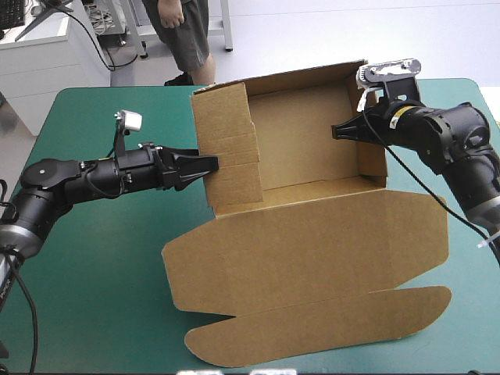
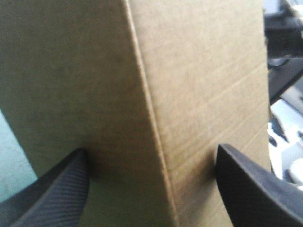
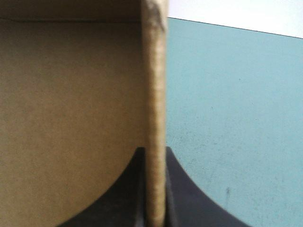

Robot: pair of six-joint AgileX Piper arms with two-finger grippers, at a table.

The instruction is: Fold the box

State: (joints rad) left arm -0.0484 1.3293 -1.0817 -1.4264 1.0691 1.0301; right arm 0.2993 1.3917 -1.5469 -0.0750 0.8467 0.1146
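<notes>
So the brown box (image 1: 301,148) sits about mid-table on the teal-green cover (image 1: 94,266), a bit toward the far edge. It's half built: the far part stands up as an open tray with its walls raised, and the big lid (image 1: 312,250) lies flat toward the near edge, with its rounded tuck flap (image 1: 328,332) closest to the camera. The left gripper (image 1: 205,166) comes in from the left side and its tips are right against the outside of the left wall (image 1: 226,133). In the left wrist view that gripper (image 2: 152,151) has its fingers (image 2: 61,194) spread wide, nothing pinched between them, just brown board filling the view ahead, with a vertical crease running down the middle and a sliver of teal-green cover (image 2: 12,161) off to one side. The right gripper (image 1: 344,130) is at the right wall (image 1: 373,160), up at its rim. Its wrist view shows the gripper (image 3: 152,153) almost fully closed, with the wall's edge (image 3: 155,94) clamped between its fingers (image 3: 182,189): the inside of the box on one side and bare cover (image 3: 236,118) on the other.
</notes>
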